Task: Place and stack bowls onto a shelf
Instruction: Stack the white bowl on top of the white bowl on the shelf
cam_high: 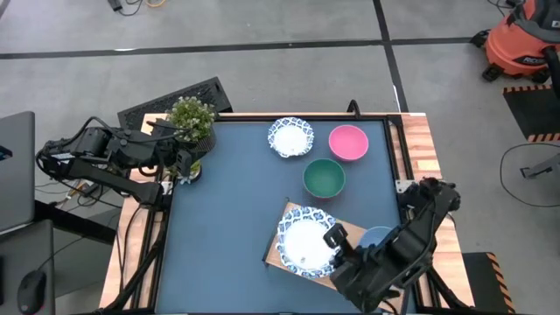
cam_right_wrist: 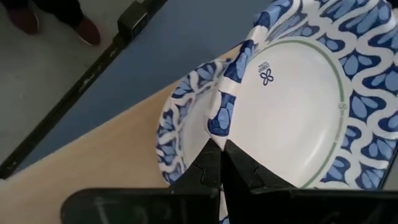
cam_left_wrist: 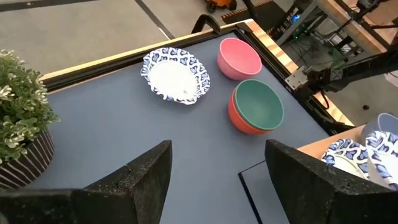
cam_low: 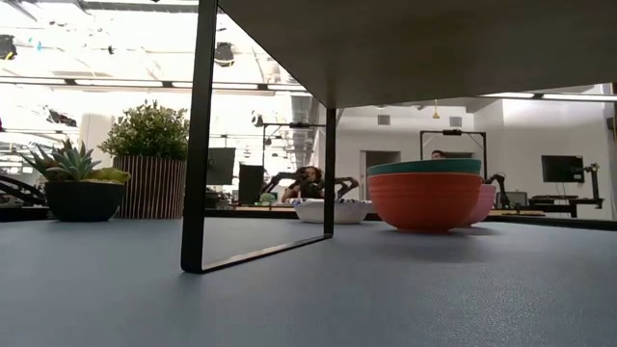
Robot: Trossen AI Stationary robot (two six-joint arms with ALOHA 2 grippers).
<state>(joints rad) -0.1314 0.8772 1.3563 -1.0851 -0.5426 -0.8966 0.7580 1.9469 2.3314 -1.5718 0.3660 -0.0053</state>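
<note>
From above, we see our right gripper (cam_high: 334,242) over the wooden shelf (cam_high: 282,254), pinching the rim of a blue-patterned white bowl (cam_high: 304,241) to set it there; a blue bowl (cam_high: 376,236) sits beside it. The low view shows the teal bowl (cam_low: 424,167) nested in the red bowl (cam_low: 424,200), awaiting transfer. Our left wrist view shows the left gripper (cam_left_wrist: 217,180) parked by the potted plant (cam_left_wrist: 22,118), jaws wide, empty. The right wrist view confirms fingers (cam_right_wrist: 214,171) clamped on the rim.

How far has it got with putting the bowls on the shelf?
Early on. A blue bowl already sits on the shelf. The right gripper pinches a white patterned bowl's rim there. Another white bowl, the pink bowl and teal-in-red pair wait on the table.
</note>
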